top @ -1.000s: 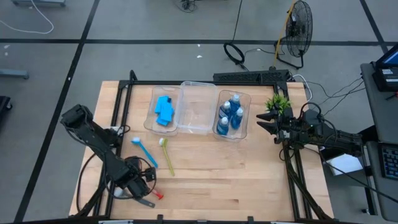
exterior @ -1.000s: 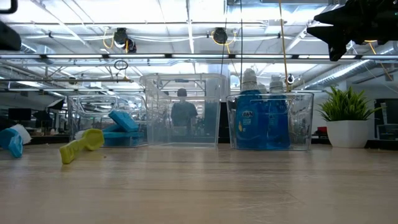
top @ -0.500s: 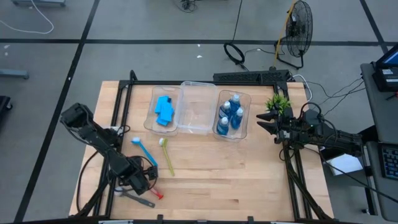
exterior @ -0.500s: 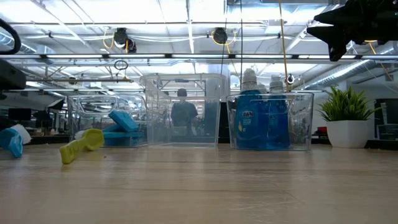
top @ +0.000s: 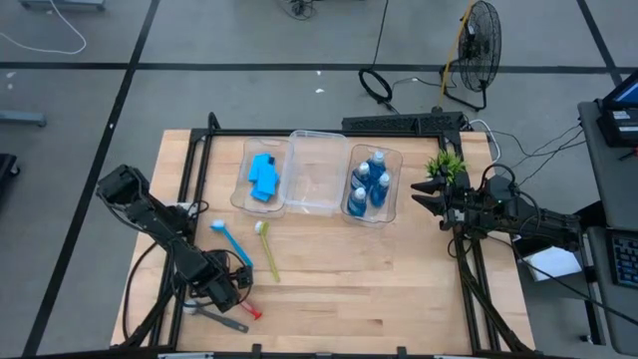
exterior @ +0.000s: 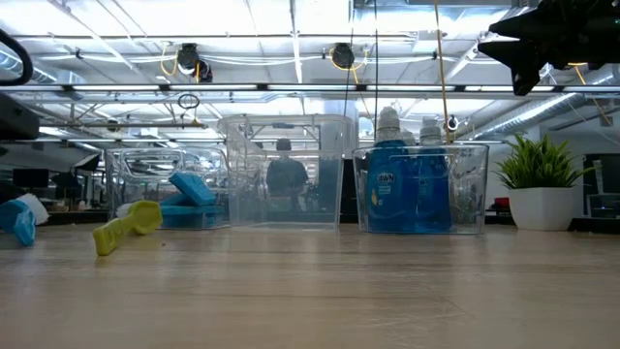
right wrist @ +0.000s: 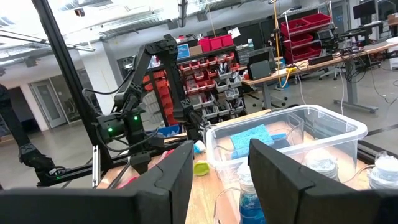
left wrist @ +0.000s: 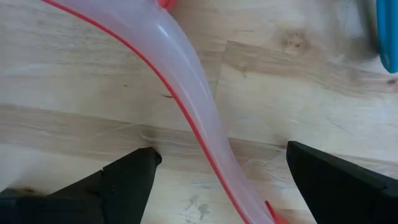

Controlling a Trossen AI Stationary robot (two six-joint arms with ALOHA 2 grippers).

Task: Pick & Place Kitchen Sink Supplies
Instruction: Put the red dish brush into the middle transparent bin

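- Kitchen sink supplies: the blue sponges [top: 263, 177] lie piled in the clear bin [top: 246, 189] nearest the left arm; the blue-liquid bottles [top: 370, 184] stand upright in the clear bin [top: 395, 189] nearest the right arm; the middle bin [top: 315, 172] holds nothing visible.
- Blue brush [top: 230, 239] and yellow-green brush [top: 266, 246]: both lie flat on the bench [top: 399, 289] in front of the bins, side by side but apart, heads toward the bins.
- Red brush [left wrist: 186, 93]: lies on the bench near the front edge; its pale, red-edged handle curves between the fingers in the left wrist view, with no contact visible.
- Grey-black brush [top: 221, 318]: lies just beside the red brush at the front edge.
- Left hand [top: 231, 291]: low over the front left part of the bench, fingers [left wrist: 124, 180] spread wide on either side of the red brush's handle.
- Right hand [top: 423, 196]: raised off the bench at its right edge, just beside the potted plant [top: 446, 166]; fingers [right wrist: 165, 180] part-way apart with nothing between them.
- A person [exterior: 286, 179] stands in the room behind the bench, seen through the middle bin.
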